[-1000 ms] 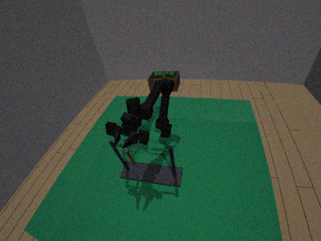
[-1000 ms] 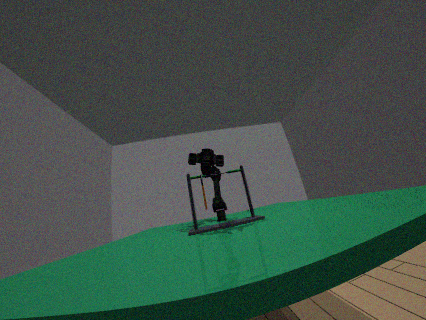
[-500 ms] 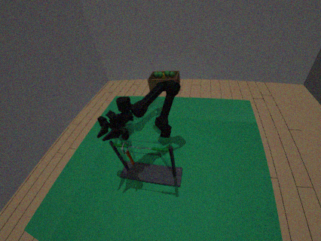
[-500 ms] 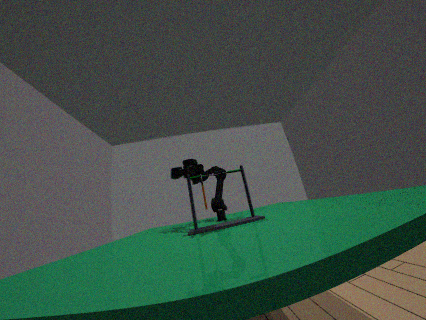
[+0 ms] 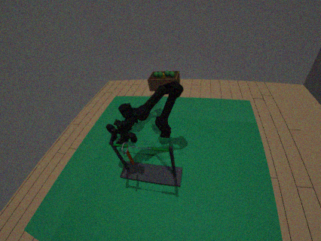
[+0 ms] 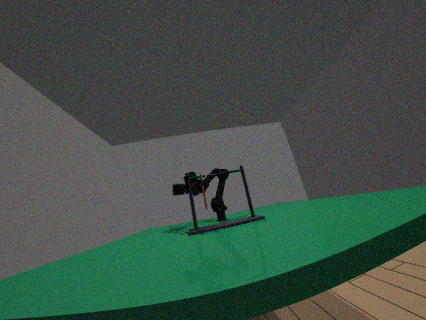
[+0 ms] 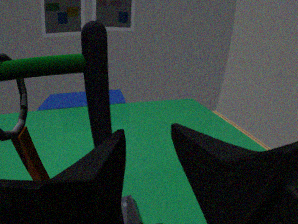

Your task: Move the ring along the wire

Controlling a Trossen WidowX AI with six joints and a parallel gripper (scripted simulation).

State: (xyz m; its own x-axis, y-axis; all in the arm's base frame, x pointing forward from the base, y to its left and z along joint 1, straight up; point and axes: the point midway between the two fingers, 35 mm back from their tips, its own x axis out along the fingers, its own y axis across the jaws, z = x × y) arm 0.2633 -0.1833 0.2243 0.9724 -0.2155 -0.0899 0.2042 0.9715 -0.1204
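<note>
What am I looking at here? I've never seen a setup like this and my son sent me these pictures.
It is one black robot arm with a two-fingered gripper at its end, standing on a green mat. One picture looks down from above, one looks from low at the side, and one comes from a camera on the wrist, so the dark shapes at its bottom are the fingers.

On the mat is a grey base with two upright posts and a wire between them, green near the post. A ring with an orange handle hangs from that green part. A brown box of green things sits behind the arm.

The gripper is beside the post, fingers parted, holding nothing yet.
</note>
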